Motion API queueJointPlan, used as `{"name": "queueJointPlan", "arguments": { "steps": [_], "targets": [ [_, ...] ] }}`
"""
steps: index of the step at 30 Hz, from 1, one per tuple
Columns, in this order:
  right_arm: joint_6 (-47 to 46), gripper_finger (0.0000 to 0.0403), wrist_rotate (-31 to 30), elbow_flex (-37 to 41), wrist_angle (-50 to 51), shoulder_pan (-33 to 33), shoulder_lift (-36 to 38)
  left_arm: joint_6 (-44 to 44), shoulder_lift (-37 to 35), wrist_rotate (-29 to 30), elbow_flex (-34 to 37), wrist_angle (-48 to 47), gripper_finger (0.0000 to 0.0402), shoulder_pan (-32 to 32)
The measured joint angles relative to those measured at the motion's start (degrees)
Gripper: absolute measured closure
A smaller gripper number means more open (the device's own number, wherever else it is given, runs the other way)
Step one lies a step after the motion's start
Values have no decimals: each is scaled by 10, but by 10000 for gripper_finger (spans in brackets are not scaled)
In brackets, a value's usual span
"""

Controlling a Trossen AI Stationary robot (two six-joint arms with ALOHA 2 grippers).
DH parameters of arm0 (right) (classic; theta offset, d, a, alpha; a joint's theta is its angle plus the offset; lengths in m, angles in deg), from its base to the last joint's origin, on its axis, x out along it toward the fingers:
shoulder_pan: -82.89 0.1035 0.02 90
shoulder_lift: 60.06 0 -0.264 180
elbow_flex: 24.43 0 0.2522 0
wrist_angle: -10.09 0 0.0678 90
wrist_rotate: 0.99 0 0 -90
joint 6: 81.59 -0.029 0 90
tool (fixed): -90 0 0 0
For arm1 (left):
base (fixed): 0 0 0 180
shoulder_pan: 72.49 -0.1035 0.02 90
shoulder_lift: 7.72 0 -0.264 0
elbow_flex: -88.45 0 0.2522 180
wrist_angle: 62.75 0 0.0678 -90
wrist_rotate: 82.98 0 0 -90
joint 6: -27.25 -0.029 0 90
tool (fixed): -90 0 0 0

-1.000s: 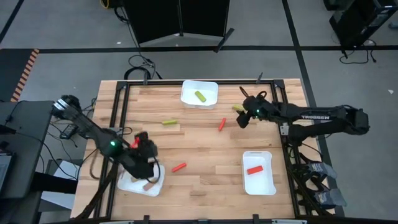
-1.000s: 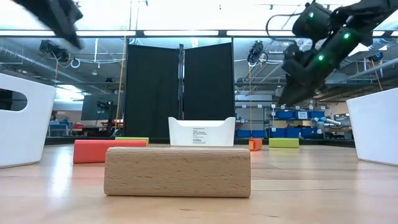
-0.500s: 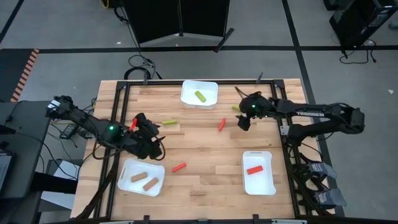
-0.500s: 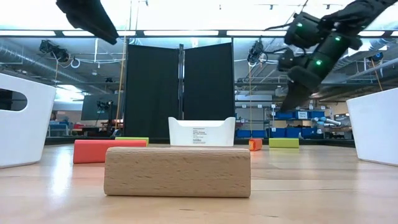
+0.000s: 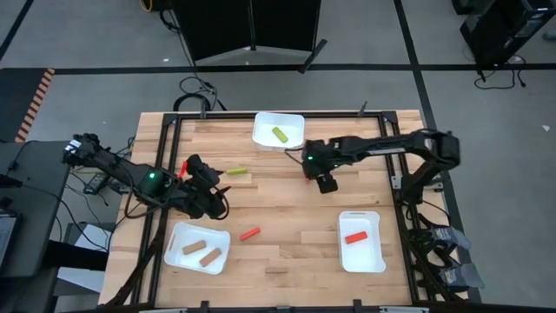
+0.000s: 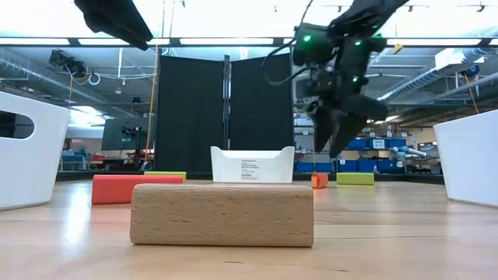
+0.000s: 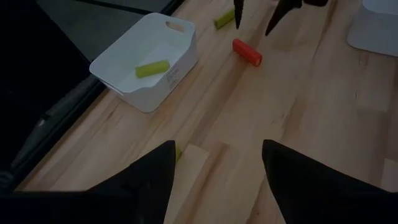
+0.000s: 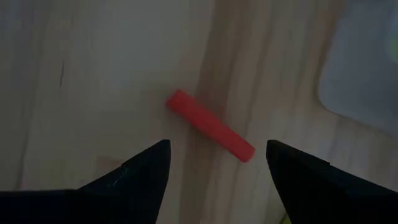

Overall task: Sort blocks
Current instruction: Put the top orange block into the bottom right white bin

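Note:
My right gripper [image 5: 325,183] hangs open, pointing down, over a red block [image 8: 210,134] that lies flat on the table between its fingers without touching them. It also shows in the low view [image 6: 336,138]. My left gripper [image 5: 217,202] is open and empty, above the table just beyond the near left tray [image 5: 178,236], in which two tan blocks [image 5: 201,252] lie. A yellow-green block [image 5: 236,171] lies on the table ahead of my left gripper. Another red block [image 5: 250,233] lies near the table's middle.
The far tray [image 5: 263,139] holds a yellow-green block [image 5: 280,135]. The near right tray [image 5: 372,256] holds a red block [image 5: 354,236]. Another yellow-green block [image 7: 224,20] lies beside my right gripper. In the low view a tan block [image 6: 222,214] lies close in front.
My right gripper has swung from near the table's right edge toward the left and now stands over the red block, fingers pointing down. My left gripper has risen from the near left tray toward the far edge, and two tan blocks now show in that tray.

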Motion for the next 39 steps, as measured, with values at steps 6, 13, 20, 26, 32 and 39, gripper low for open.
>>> {"name": "queueJointPlan", "arguments": {
  "steps": [6, 13, 20, 26, 32, 39],
  "targets": [
    [76, 126, 0, -49, 28, 16, -75, 1, 0, 0, 0, 0, 154, 1],
    [110, 130, -9, -78, 31, 23, -140, 0, 0, 8, 0, -2, 154, 1],
    [108, 196, -5, -82, 35, 21, -166, 0, 0, 9, 0, -2, 154, 1],
    [83, 337, -5, -78, 42, 20, -149, 0, 0, 9, 0, 2, 154, 1],
    [30, 332, 5, -78, 80, 25, -86, 17, 6, 7, 0, 22, 154, -4],
    [-102, 332, 52, -79, 147, 102, 82, -24, 64, -81, 0, 71, 154, -30]
  ]
}}
